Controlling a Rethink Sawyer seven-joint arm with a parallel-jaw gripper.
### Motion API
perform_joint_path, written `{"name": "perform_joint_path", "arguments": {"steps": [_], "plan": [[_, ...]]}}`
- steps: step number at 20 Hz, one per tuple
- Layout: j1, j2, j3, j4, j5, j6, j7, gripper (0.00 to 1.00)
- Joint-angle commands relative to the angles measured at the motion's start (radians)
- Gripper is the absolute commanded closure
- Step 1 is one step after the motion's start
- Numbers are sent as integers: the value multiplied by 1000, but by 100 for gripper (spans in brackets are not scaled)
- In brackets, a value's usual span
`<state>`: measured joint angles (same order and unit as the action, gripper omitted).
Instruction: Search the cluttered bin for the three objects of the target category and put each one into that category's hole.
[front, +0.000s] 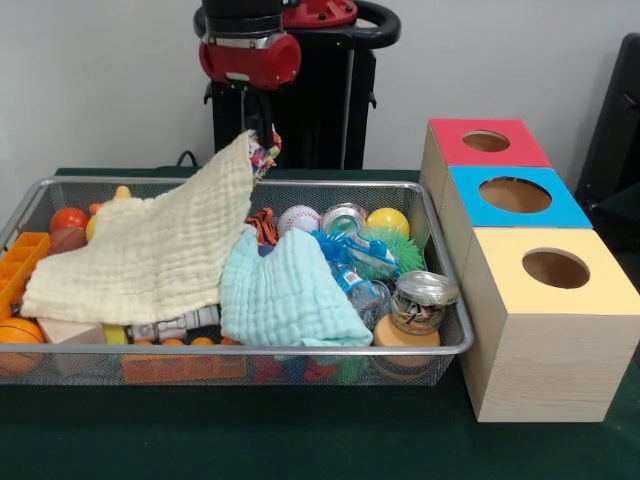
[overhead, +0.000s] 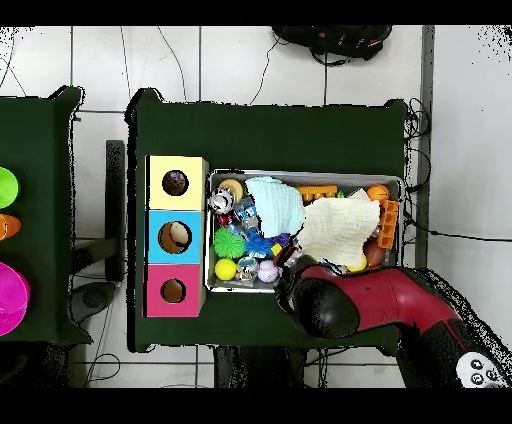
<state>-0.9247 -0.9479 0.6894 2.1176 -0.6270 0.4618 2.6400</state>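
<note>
A wire mesh bin (front: 452, 300) holds a jumble of toys and cloths. My gripper (front: 262, 135) hangs over the bin's far side, shut on a corner of the cream cloth (front: 150, 255). That corner is lifted, and the rest drapes down over the bin's left half. A bit of patterned fabric (front: 266, 155) shows at the fingers. A mint cloth (front: 285, 295) lies in the middle. In the overhead view the red arm (overhead: 345, 300) hides the gripper; the cream cloth (overhead: 340, 228) and mint cloth (overhead: 275, 203) show.
Three wooden boxes stand right of the bin, each with a round hole: red (front: 487, 141), blue (front: 515, 194), yellow (front: 556, 269). Uncovered in the bin are a baseball (front: 299, 219), yellow ball (front: 388, 221), green spiky ball (front: 392, 250), jar (front: 422, 300), orange balls (front: 68, 220).
</note>
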Motion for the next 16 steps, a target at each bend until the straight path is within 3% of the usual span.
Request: {"name": "perform_joint_path", "arguments": {"steps": [1, 4, 9, 11, 13, 16], "plan": [[-45, -68, 147, 58, 72, 131, -291, 100], [-74, -332, 243, 176, 321, 233, -327, 100], [-130, -513, 323, 228, 550, 334, -457, 100], [-139, -592, 325, 239, 642, 377, -533, 100], [-117, -691, 267, 237, 741, 467, -634, 100], [-85, -767, 174, 204, 804, 599, -735, 100]]}}
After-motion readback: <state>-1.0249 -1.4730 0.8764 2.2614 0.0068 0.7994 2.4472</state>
